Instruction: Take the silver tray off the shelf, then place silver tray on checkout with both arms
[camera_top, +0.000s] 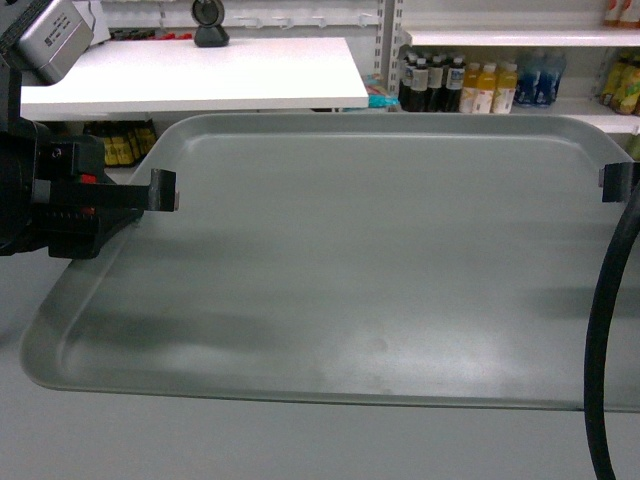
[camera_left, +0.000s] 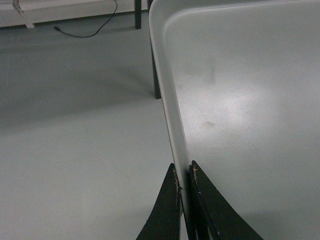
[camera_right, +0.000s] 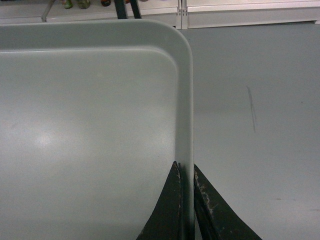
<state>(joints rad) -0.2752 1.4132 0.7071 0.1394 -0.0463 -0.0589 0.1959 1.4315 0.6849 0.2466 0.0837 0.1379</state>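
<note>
Silver tray (camera_top: 370, 270) fills most of the head view: a wide rectangular sheet of dull grey metal with rounded corners, a low raised rim and a smooth flat bottom that carries soft reflections and a couple of faint smudges. It is held up in the air above the grey floor (camera_left: 75, 150), carried by its two short ends, with nothing resting on it. The left gripper (camera_top: 160, 190) is clamped on the tray's left rim; in the left wrist view its two thin black fingers (camera_left: 167, 210) sit tight on either side of that rim, one outside and one inside. The right gripper (camera_top: 615, 182) is likewise closed on the right rim, and the right wrist view shows its black fingers (camera_right: 172, 210) pinching the edge just below the rounded corner. A thick black cable (camera_top: 605, 340) hangs down in front of the tray's right end. Beyond the tray's far edge stands the white checkout counter (camera_top: 200, 75) with a black scanner (camera_top: 210, 22) on it, and to the right are store shelves (camera_top: 520, 38) lined with bottles (camera_top: 480, 85).
</note>
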